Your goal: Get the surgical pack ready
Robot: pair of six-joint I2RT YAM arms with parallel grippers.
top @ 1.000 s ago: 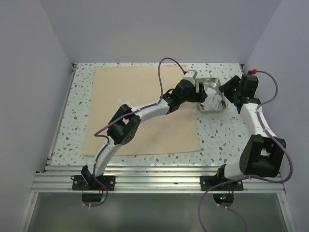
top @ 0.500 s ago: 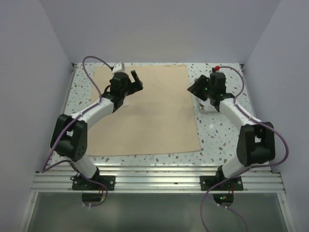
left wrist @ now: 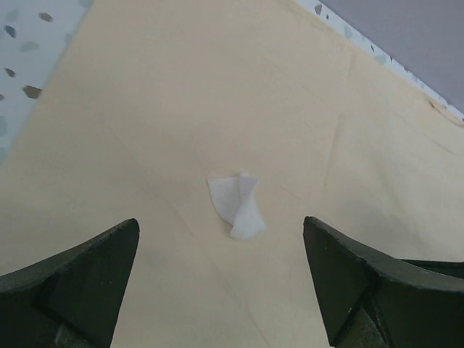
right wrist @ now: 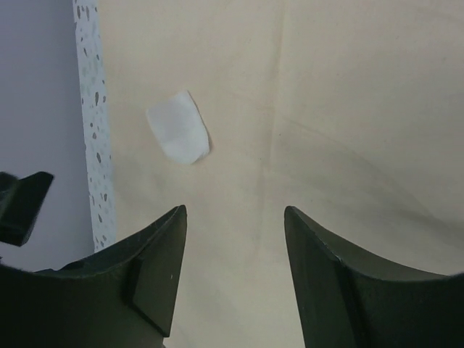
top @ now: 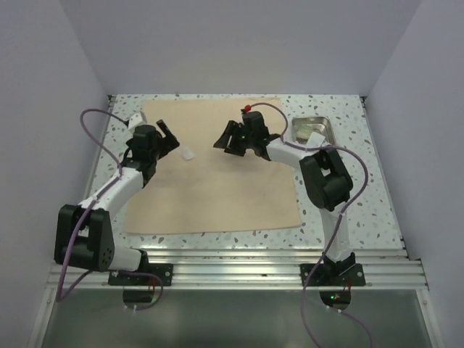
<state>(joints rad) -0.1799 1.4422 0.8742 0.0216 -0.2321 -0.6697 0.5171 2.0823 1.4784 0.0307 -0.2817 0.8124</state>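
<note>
The wrap (top: 217,192) lies flat on the worktop (top: 348,196), with a gauze (top: 188,154) toward its 11 o'clock. The left tool (top: 170,136), at the gauze's 10 o'clock, and the right tool (top: 226,142), at 3 o'clock, gape empty. The tray (top: 328,122) sits at the wrap's 2 o'clock.

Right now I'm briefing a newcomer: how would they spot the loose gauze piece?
Find the broad tan wrap sheet on the table. Toward its far-left corner lies the gauze piece, small and white. It alone lies on the sheet; other white material sits in the steel tray.
</note>
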